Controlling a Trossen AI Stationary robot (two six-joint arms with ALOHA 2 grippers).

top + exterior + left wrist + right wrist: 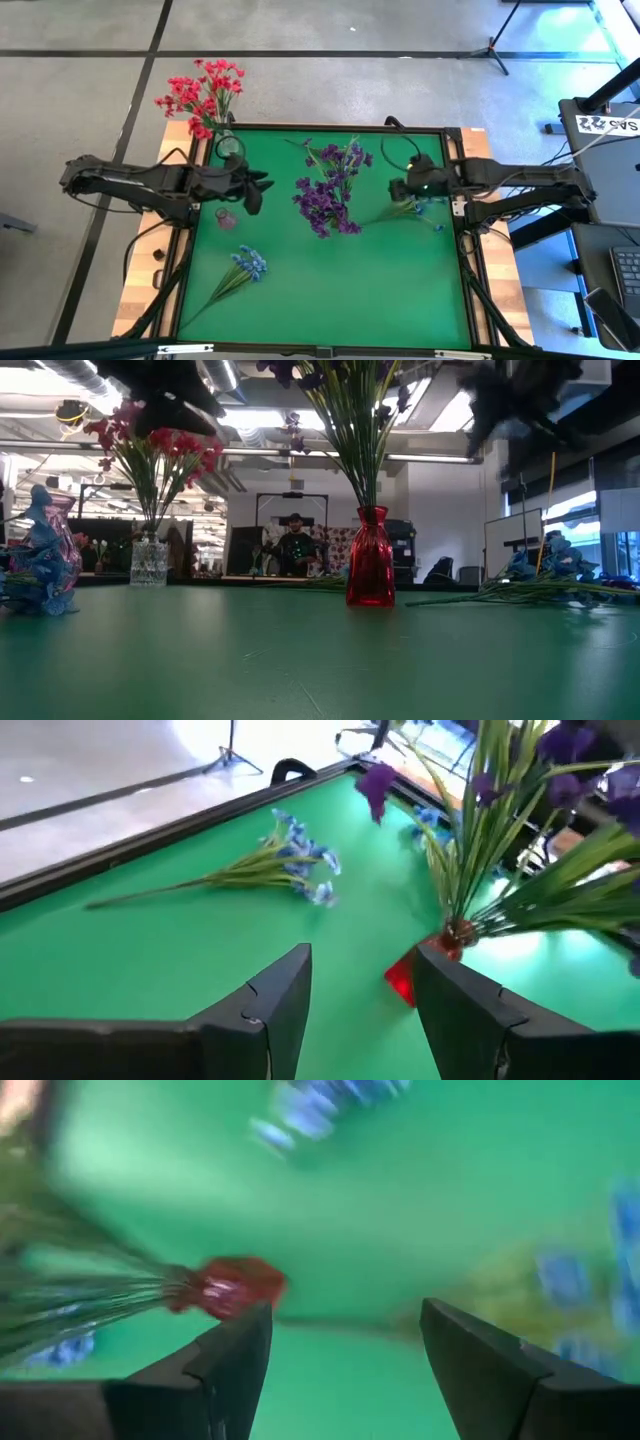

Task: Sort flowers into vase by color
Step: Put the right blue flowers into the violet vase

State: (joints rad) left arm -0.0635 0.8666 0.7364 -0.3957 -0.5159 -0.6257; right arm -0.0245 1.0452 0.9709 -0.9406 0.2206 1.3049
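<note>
Left gripper (262, 187) and right gripper (396, 187), both parted and empty, flank the purple bunch (330, 190); bare green mat (350, 290) lies beyond; three blue sprigs (248, 264), three vases.

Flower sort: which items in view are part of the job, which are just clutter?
Job:
red flowers in clear vase
purple flowers in red vase
blue sprig, loose on mat
blue sprig, under right gripper
blue sprig, behind purple flowers
pink vase, empty, by left gripper

Clutter:
tripod on floor
person in background
</note>
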